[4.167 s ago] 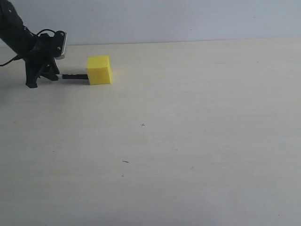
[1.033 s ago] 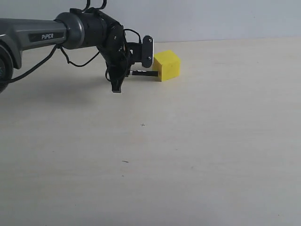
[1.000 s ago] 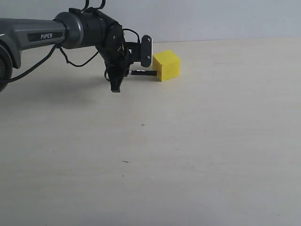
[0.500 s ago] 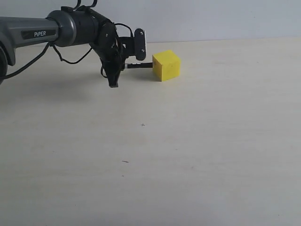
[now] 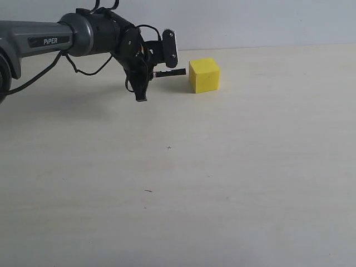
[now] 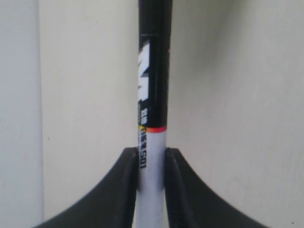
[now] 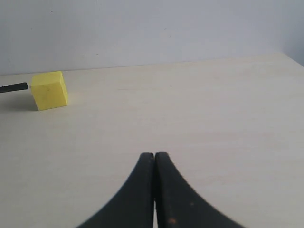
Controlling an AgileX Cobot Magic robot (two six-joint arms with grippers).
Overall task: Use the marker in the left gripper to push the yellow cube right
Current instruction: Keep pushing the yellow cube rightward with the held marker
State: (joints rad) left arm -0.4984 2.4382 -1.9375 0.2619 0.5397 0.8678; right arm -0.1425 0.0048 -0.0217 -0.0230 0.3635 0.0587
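1. Over the last half second, the small bright yellow matte cube point(image 5: 204, 75) has slid toward 3 o'clock. The black two-fingered left gripper point(image 5: 146, 75) has followed it.
2. The cube rests on the pale tabletop point(image 5: 233, 167), near 12 o'clock in the exterior view.
3. The slim black-and-white marker point(image 5: 172, 72) is level, pinched at its white barrel by the left gripper.
4. Its tip now stops just short of the cube's 9 o'clock face. Judgement: the push is working, but contact must be remade.
5. The black right gripper point(image 7: 154, 159) is closed on nothing.
6. The left wrist view cuts off the marker tip and the cube.

Pale wooden tabletop point(image 5: 250, 194), plain pale wall point(image 5: 250, 22), small dark specks point(image 5: 148, 191)
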